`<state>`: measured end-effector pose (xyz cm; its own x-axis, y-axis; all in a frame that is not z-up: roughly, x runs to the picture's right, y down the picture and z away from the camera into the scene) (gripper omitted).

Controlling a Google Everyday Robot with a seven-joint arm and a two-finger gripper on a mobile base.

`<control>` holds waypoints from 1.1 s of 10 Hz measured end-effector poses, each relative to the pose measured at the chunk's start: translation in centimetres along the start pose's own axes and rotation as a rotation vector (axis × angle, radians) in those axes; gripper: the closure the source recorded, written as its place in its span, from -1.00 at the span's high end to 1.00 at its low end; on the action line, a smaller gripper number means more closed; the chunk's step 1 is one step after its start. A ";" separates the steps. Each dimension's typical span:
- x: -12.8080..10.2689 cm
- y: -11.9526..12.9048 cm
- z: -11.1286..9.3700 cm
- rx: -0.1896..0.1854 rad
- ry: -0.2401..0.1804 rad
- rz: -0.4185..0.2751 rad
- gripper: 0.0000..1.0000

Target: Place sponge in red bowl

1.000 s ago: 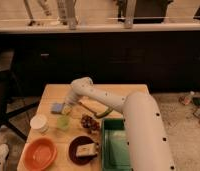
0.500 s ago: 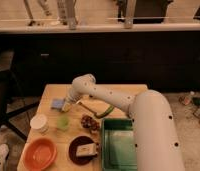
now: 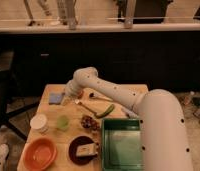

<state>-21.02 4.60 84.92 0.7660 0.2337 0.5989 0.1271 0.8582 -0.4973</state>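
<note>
The sponge is a small blue-grey pad held up above the far left corner of the wooden table. The red bowl stands at the table's near left corner and holds nothing that I can see. My gripper hangs down from the white arm's wrist, at the right end of the sponge and clear of the table. It holds the sponge.
A small white container and a green cup stand between the sponge and the bowl. A dark plate carrying a box, a green tray, a long green vegetable and a snack pile fill the right half.
The wrist and gripper have risen, carrying the sponge along. The bowl has stayed where it was.
</note>
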 end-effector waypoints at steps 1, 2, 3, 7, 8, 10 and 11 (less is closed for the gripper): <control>-1.3 0.6 -1.1 -0.024 -0.018 -0.098 -1.00; -2.3 1.1 -1.7 -0.044 -0.030 -0.171 -1.00; -3.0 1.7 -2.1 -0.064 -0.039 -0.233 -1.00; -5.8 4.1 -2.4 -0.178 -0.060 -0.429 -1.00; -7.0 5.3 -2.1 -0.234 -0.062 -0.500 -1.00; -8.7 7.5 -1.4 -0.324 -0.073 -0.627 -1.00; -9.3 8.8 -1.1 -0.371 -0.084 -0.696 -1.00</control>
<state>-26.38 9.46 74.27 0.3850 -0.2543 0.8872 0.7725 0.6148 -0.1590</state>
